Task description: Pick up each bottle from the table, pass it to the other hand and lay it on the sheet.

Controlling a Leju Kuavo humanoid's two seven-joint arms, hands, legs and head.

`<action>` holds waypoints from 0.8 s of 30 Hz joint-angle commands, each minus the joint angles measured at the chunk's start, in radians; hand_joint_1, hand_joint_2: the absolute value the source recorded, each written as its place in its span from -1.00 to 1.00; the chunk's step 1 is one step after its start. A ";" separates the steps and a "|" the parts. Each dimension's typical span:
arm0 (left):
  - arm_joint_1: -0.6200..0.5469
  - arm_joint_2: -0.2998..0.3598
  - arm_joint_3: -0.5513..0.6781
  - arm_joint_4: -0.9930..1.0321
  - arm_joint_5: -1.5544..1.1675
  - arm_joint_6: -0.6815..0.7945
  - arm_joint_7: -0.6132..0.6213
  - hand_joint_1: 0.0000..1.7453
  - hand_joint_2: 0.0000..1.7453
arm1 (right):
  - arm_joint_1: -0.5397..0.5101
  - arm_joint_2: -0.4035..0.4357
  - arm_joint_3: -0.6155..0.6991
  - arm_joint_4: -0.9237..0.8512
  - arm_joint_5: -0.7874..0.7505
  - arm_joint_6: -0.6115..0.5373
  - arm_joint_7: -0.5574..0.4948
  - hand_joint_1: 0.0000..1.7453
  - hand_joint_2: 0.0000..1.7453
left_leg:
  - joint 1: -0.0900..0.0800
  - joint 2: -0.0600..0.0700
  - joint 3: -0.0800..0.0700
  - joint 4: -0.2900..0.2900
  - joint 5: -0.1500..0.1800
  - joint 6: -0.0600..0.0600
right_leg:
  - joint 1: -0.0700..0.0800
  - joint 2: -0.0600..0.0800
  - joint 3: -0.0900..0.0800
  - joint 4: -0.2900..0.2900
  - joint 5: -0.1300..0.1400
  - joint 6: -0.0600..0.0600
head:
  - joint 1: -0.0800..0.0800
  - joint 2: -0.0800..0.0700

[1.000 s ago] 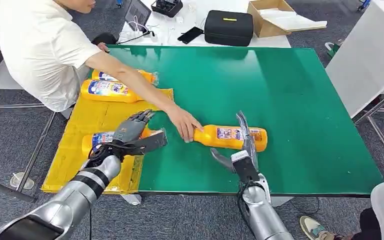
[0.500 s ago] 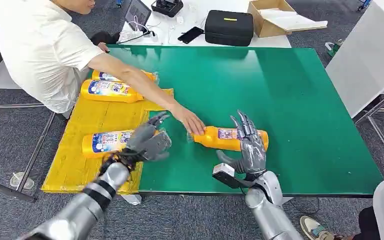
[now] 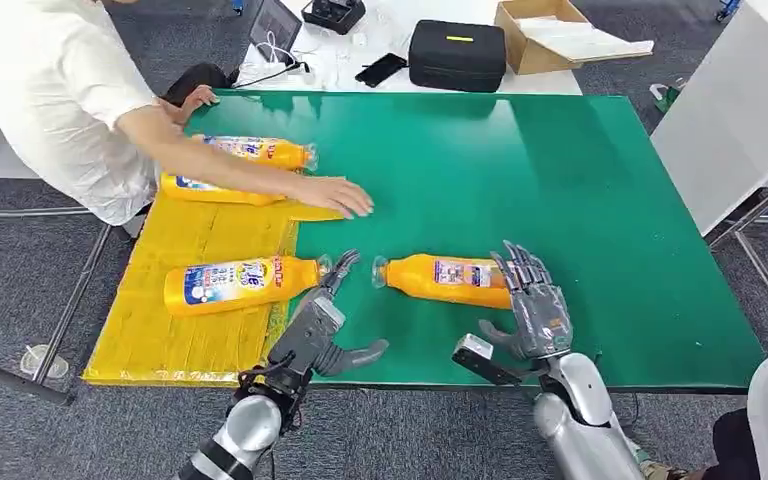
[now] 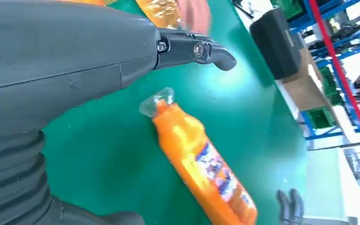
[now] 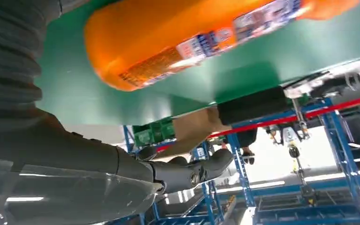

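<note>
The green worktop (image 3: pixel 560 200) carries one orange bottle (image 3: pixel 445 279) lying on its side just beyond the fingers (image 3: pixel 522 265) of my right hand (image 3: pixel 532 305), which are spread and hold nothing. My left hand (image 3: pixel 318 322) is spread and empty too, its fingertips near the bottle's cap. Three bottles already lie on the yellow sheet (image 3: pixel 175 335) past my left fingers, where a person's hand (image 3: pixel 335 193) rests, so I judge only this one is left to lift, pass across and lay down.
</note>
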 commanded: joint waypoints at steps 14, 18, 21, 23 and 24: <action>0.020 0.025 -0.042 -0.114 -0.022 0.077 -0.027 -1.00 1.00 | -0.080 -0.047 0.041 0.127 0.051 0.099 0.096 -1.00 1.00 | 0.001 0.004 0.003 0.000 -0.001 0.000 | 0.002 0.002 0.004 -0.001 0.000 -0.003 | 0.000 0.000; 0.004 0.027 -0.065 -0.107 -0.055 0.122 -0.040 -1.00 1.00 | -0.137 -0.023 0.039 0.201 0.032 0.072 0.071 -1.00 1.00 | 0.001 0.003 0.003 0.000 -0.001 0.000 | 0.002 0.002 0.003 -0.001 0.001 -0.003 | 0.000 0.000; -0.015 0.033 -0.066 -0.092 -0.053 0.132 -0.044 -1.00 1.00 | -0.190 0.005 0.034 0.276 -0.031 0.161 0.065 -1.00 1.00 | 0.000 0.004 0.003 0.000 0.000 0.000 | 0.001 0.003 0.002 -0.001 0.001 -0.002 | -0.001 0.000; -0.025 0.035 -0.052 -0.095 -0.043 0.130 -0.035 -1.00 1.00 | -0.220 0.011 0.045 0.302 -0.034 0.194 0.095 -1.00 1.00 | 0.001 0.005 0.002 0.000 0.000 0.000 | 0.001 0.004 0.002 -0.001 0.001 -0.002 | -0.001 0.000; -0.028 0.035 -0.046 -0.096 -0.038 0.128 -0.030 -1.00 1.00 | -0.228 0.009 0.057 0.306 -0.023 0.203 0.107 -1.00 1.00 | 0.001 0.005 0.002 0.000 0.000 0.000 | 0.001 0.003 0.001 -0.001 0.001 -0.002 | 0.000 0.000</action>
